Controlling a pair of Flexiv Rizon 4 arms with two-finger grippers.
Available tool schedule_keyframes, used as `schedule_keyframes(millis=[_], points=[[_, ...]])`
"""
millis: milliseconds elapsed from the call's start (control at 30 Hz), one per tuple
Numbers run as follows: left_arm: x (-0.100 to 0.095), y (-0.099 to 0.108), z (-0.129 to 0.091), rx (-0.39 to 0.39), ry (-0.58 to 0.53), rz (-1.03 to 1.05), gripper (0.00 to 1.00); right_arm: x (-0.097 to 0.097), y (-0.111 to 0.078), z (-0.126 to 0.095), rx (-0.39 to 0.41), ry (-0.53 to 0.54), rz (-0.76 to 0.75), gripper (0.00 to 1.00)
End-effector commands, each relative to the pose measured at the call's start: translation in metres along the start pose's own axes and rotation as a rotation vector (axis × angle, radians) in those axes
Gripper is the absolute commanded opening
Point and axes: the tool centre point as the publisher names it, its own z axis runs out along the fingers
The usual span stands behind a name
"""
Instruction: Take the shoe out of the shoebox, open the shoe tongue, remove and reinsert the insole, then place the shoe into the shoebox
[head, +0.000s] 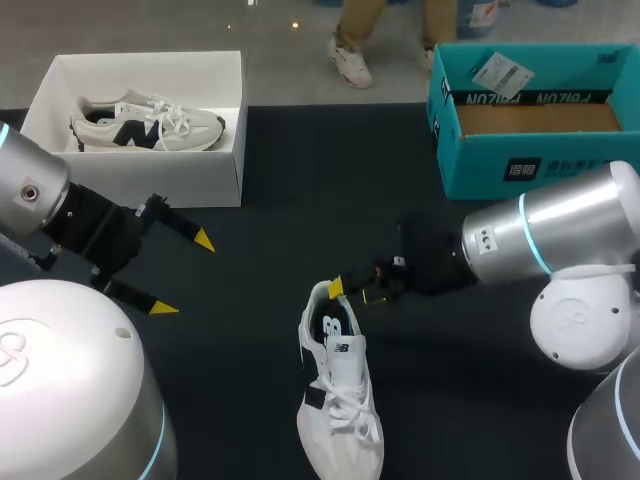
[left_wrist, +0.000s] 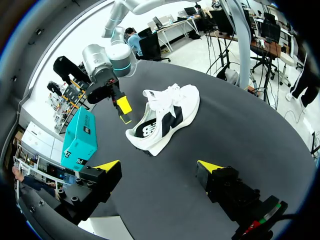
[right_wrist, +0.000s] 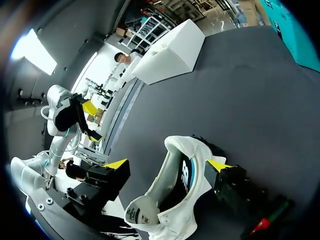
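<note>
The right gripper (head: 355, 292) hovers spread open at the heel of the white sneaker (head: 340, 395), a finger on either side of the heel collar, not pinching it. The sneaker lies on the black table (head: 250, 200) near the middle, toe toward the near edge. It should be light, with a soft, yielding upper and tongue and a firmer sole, so the heel collar looks the sound hold. The left gripper (head: 183, 274), likewise spread and empty, hangs well apart at the left, near the white shoebox (head: 160, 180).
</note>
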Motion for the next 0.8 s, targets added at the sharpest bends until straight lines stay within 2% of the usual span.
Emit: schedule_keyframes(millis=[33,200,367,467,667,800], points=[[0.001,-0.001,-0.001,-0.002,0.002,0.0,1.0,0.008,0.007,-0.022,0.004,-0.061,-0.004,1.0],[0.001,-0.001,-0.001,-0.002,0.002,0.0,1.0,0.015,0.015,-0.041,-0.003,-0.112,0.006,1.0],[0.001,-0.001,-0.001,-0.002,0.002,0.0,1.0,0.023,0.016,-0.049,0.013,-0.162,0.045,1.0],[0.001,-0.001,-0.001,-0.002,0.002,0.0,1.0,0.026,0.016,-0.051,0.036,-0.195,0.097,1.0],[0.001,-0.001,-0.001,-0.002,0.002,0.0,1.0,0.031,0.017,-0.044,0.136,-0.277,0.255,1.0],[0.001,-0.001,-0.001,-0.002,0.002,0.0,1.0,0.034,0.017,-0.04,0.158,-0.291,0.296,1.0]])
